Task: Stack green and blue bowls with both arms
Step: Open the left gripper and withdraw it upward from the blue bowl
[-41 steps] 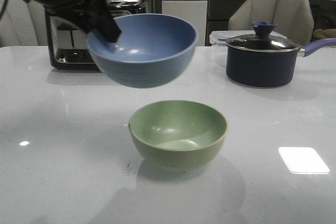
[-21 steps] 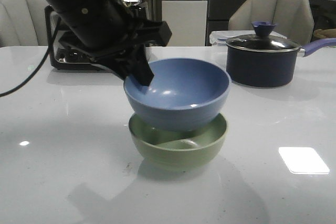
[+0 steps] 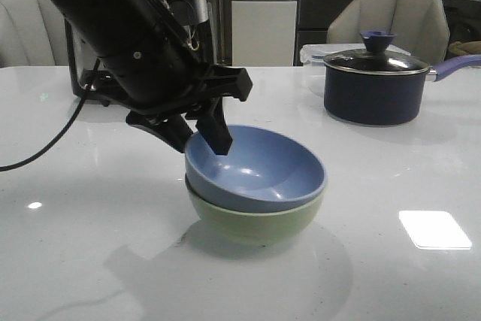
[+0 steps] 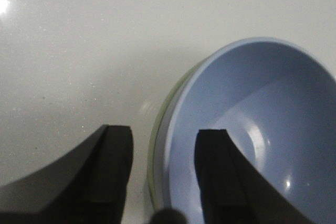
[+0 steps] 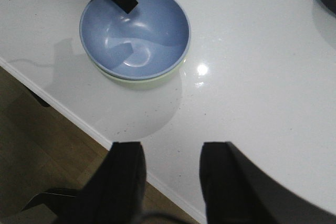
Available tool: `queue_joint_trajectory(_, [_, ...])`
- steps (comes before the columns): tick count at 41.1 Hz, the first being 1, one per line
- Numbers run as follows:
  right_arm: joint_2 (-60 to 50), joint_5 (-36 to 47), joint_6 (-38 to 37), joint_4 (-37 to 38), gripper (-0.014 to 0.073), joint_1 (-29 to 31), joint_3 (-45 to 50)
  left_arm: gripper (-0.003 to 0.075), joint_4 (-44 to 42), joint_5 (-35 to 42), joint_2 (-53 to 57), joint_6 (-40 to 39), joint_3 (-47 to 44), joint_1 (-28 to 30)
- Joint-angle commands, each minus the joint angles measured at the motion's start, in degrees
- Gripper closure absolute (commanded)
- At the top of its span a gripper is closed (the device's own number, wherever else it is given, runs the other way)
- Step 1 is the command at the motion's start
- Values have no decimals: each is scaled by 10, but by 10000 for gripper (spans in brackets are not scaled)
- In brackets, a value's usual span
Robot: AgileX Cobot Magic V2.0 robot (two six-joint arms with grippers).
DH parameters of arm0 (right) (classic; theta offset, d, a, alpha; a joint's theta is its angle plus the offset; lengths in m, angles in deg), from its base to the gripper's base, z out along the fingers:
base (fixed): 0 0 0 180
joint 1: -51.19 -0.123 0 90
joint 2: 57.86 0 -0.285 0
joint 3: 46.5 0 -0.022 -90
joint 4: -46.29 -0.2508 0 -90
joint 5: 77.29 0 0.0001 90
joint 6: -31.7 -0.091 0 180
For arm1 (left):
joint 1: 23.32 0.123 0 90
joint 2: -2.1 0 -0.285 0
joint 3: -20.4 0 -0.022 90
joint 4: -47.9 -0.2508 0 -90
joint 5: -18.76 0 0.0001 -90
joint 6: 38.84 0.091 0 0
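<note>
The dusty blue bowl (image 3: 263, 171) sits nested inside the pale green bowl (image 3: 255, 223) at the table's middle. My left gripper (image 3: 201, 140) is open and straddles the blue bowl's left rim. One finger hangs inside the bowl and one outside, neither touching. In the left wrist view my left gripper (image 4: 163, 140) shows a clear gap on both sides of the blue bowl (image 4: 273, 108) and the green bowl's rim (image 4: 156, 129). My right gripper (image 5: 170, 153) is open and empty, high over the table's front edge. The blue bowl (image 5: 136, 30) and green bowl (image 5: 142, 81) lie beyond it.
A dark lidded saucepan (image 3: 376, 84) with a blue handle stands at the back right, a clear container (image 3: 312, 54) behind it. A dark appliance (image 3: 79, 73) stands at the back left behind my left arm. A thin black cable (image 3: 37, 155) trails left. The table's edge (image 5: 68, 114) drops to the floor.
My left arm brought the blue bowl from high at the left down into the green bowl. The jaws now stand apart from its rim.
</note>
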State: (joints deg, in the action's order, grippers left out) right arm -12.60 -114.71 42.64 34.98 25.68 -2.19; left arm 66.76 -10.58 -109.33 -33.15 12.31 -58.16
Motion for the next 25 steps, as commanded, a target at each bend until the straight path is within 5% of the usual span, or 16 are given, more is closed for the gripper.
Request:
queue_joint_trajectory(1, [-1,38,5,-3,209,0,-15,316,-1,16,48,2,18,-5])
queue_joint_trajectory(25, [-1,38,5,-3,209,0,-15,316,-118,-62,373,2,-116,-6])
